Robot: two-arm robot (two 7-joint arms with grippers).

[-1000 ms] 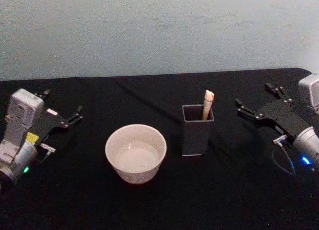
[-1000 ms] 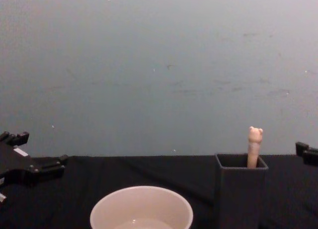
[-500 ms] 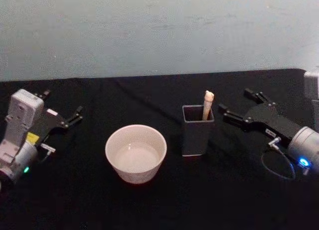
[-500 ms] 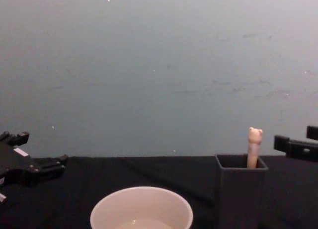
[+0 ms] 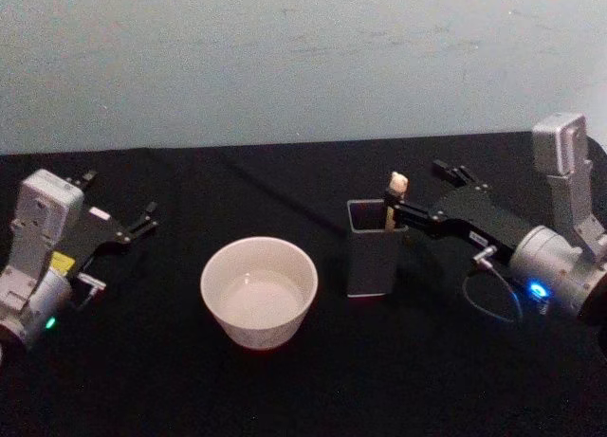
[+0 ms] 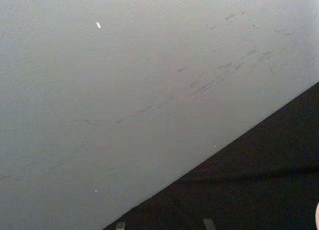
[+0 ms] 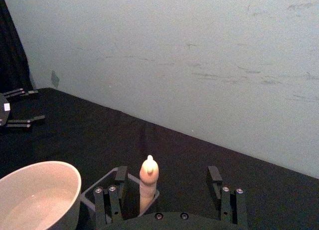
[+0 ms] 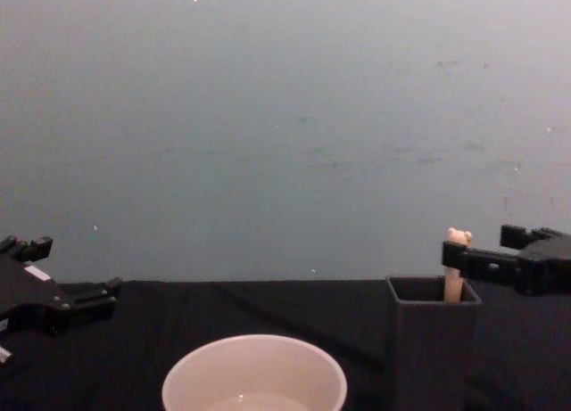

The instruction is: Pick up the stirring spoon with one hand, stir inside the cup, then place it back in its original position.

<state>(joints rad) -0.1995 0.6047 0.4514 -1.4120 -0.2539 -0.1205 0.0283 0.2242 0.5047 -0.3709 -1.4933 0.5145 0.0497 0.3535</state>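
**In the dark grey square holder (image 5: pixel 375 262), the slim stirring spoon with the beige bear-head handle (image 5: pixel 396 185) is not yet held**

The stirring spoon stands up in the back right corner of the holder. Its bowl is hidden down inside. The top of the handle and the tiny bear head stick out over the rim.

The right gripper (image 5: pixel 417 188) reaches in from the right, up as high as the bear head. Its two black fingers are spread wide apart, one on each side of the handle. In the right wrist view the bear head sits much nearer to one finger (image 7: pixel 121 176) than to the other. There is a small gap on that side too. So the fingers are not touching the spoon, and the gripper has nothing in it.

The wide round cream-white cup (image 5: pixel 258 335) sits on the black cloth table (image 5: pixel 313 399). It is just to the left of the holder, and the two do not touch.

The left gripper (image 5: pixel 119 195) lies low at the far left of the table, well apart from the cup. Its fingers are open as well, and it holds nothing.

A pale grey-blue wall (image 5: pixel 285 58) stands behind the table.
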